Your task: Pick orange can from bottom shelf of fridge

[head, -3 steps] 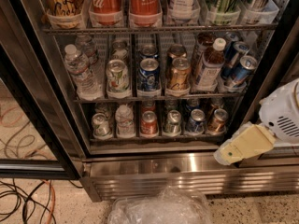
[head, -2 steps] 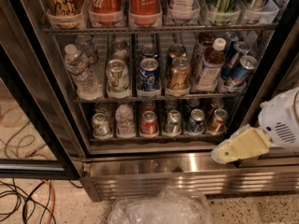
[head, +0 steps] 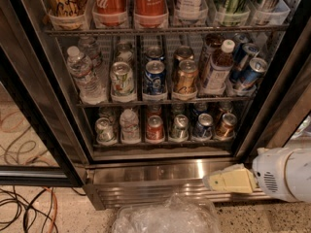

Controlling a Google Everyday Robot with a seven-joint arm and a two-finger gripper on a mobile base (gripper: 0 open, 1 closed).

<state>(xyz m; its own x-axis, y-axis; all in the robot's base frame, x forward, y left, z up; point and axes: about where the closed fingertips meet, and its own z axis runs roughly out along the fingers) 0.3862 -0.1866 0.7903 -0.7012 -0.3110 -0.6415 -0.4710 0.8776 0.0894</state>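
Looking at the single camera view: the fridge (head: 160, 174) stands open-fronted to the camera, with black door frames and a ribbed stainless base.

- The bottom shelf (head: 165, 143) carries one row of small cans in clear trays.
- The orange can (head: 226, 125) is the rightmost in that row. It stands upright, silver top showing, just beside a blue can (head: 203, 125) on its left.
- Further left in the row are a silver can (head: 180, 127), a red can (head: 155, 128), something white (head: 130, 125) and a pale can (head: 104, 130).
- On the wire rack above are a water bottle (head: 83, 74), a green-white can (head: 122, 79), a blue can (head: 155, 77), a taller gold can (head: 185, 76), a white-capped bottle (head: 218, 67) and tilted blue cans (head: 249, 72).
- The top rack holds two Coca-Cola cans (head: 111, 3).
- The gripper (head: 228, 180) is at lower right, outside the fridge, level with the stainless base. It is below the orange can, slightly right of it and well apart from it. Its cream tip points left off the white arm housing (head: 286, 174).
- Whether the gripper is open or closed: can't tell from this angle. The orange can is on the shelf, not in its hold.
- A crumpled clear plastic bag (head: 167, 217) lies on the floor below the base.
- Cables (head: 29, 210) lie on the floor at lower left.
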